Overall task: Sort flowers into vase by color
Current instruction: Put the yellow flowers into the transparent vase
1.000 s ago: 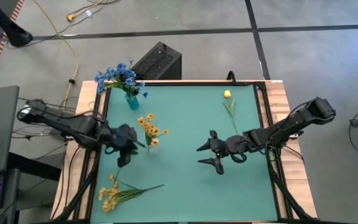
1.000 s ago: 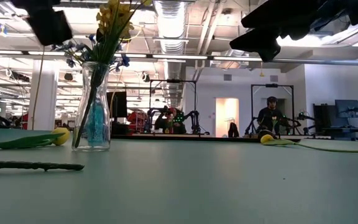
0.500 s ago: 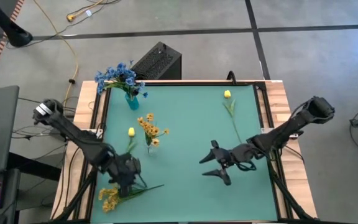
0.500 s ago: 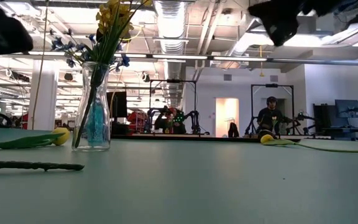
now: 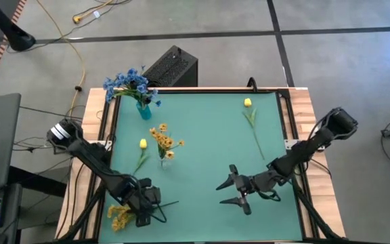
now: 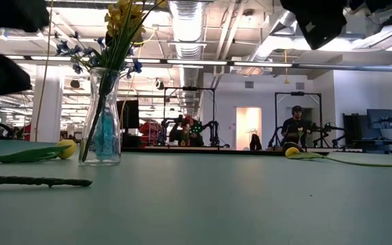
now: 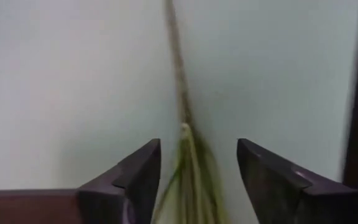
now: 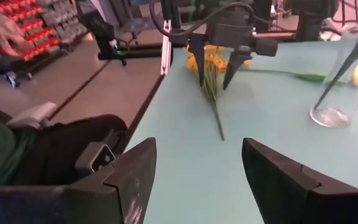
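A yellow spray [image 5: 120, 215] lies at the near left, its stalk [image 7: 180, 93] flat on the green mat. My left gripper [image 5: 146, 209] points down over that stalk, open, one finger on either side of it [image 7: 194, 180], touching nothing that I can see. A glass vase [image 5: 162, 154] holds a yellow spray [image 5: 165, 139]. At the far left corner a blue vase [image 5: 143, 110] holds blue flowers [image 5: 131, 83]. One yellow bud stem [image 5: 141, 152] lies left of the glass vase, another [image 5: 252, 122] at the far right. My right gripper [image 5: 222, 192] hovers open mid-table.
A black box [image 5: 171, 66] stands on the floor beyond the table's far edge. Black rails [image 5: 310, 122] and cables run along both sides of the mat. The mat's middle, between the two grippers, is bare. People sit in the room behind [image 6: 297, 126].
My left gripper has swung from beside the glass vase toward the table's near edge and come down over the lying yellow spray's stalk, baring the bud stem left of the glass vase. My right gripper has drifted toward the near edge.
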You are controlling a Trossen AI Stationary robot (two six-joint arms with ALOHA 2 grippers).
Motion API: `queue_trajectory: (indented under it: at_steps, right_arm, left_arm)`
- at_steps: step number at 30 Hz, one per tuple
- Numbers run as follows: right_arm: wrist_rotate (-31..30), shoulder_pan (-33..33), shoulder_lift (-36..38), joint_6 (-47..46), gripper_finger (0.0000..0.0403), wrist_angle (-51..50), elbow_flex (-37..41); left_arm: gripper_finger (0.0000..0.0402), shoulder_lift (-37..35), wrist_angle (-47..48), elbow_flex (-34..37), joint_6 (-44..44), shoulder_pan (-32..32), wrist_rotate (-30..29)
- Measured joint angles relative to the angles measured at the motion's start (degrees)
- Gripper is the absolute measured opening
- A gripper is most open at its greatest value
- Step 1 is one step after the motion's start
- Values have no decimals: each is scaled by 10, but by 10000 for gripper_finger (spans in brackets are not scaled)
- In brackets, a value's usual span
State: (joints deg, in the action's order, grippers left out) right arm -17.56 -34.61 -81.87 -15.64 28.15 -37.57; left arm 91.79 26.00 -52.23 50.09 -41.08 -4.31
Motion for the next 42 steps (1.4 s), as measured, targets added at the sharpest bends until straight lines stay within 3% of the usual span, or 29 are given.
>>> queue_trajectory:
  at_steps: [6,11,18,23,31,37,42]
  right_arm:
    - [7,-11,-50,-10,264,-1,-35]
    - [10,-29,-80,-10,264,-15,-63]
    - [11,-49,-86,-10,264,-43,-89]
    - [11,-55,-86,-9,264,-41,-90]
    - [11,-46,-86,-5,264,-39,-90]
    - [10,-39,-86,-5,264,-43,-90]
    - [10,-40,-86,-5,264,-41,-90]
  left_arm:
    - [237,41,-25,0,20,0,1]
    - [240,70,-70,-1,31,0,43]
    - [236,83,-66,-2,-14,-6,11]
    - [181,84,-63,-1,-35,-6,-9]
    - [22,88,-56,-20,-39,-4,-46]
    - [25,89,-22,-92,-94,4,-59]
    - [22,89,107,-193,-136,6,-71]
